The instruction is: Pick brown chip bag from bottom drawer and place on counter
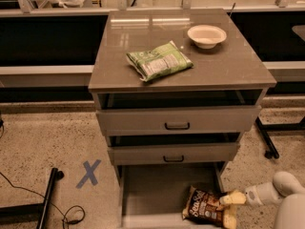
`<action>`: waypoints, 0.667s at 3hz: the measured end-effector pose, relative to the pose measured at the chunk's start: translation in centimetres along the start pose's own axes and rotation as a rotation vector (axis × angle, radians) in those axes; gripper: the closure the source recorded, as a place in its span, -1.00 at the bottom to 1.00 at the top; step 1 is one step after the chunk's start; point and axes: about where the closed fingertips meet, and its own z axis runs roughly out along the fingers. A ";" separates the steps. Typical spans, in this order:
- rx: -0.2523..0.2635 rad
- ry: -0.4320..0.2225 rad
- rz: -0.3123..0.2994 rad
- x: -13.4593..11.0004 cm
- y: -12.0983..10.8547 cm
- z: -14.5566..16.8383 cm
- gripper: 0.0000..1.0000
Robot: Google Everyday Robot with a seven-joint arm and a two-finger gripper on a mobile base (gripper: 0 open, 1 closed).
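Going left to right: there's a blue tape X [89, 173] on the floor, then the cabinet, whose table [119, 56] carries a green snack bag [159, 61] and a white bowl [206, 35]. The bottom drawer [157, 190] is pulled out. The brown chip bag [207, 207] lies flat in its front right corner, maybe riding up on the right wall. The tool [233, 198] sits low at the bag's upper right edge, touching or nearly so. Honestly can't tell if it's open or closed. The bag looks light, crinkly and slippery, and the chips would crush easily. I'd pinch the flat sealed edge nearest the tool, not the puffy middle, and squeeze gently.
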 end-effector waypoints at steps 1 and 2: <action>0.004 -0.012 0.041 0.1 -1.0 2.0 -0.62; -0.015 -0.029 0.037 0.1 -1.6 3.2 -0.16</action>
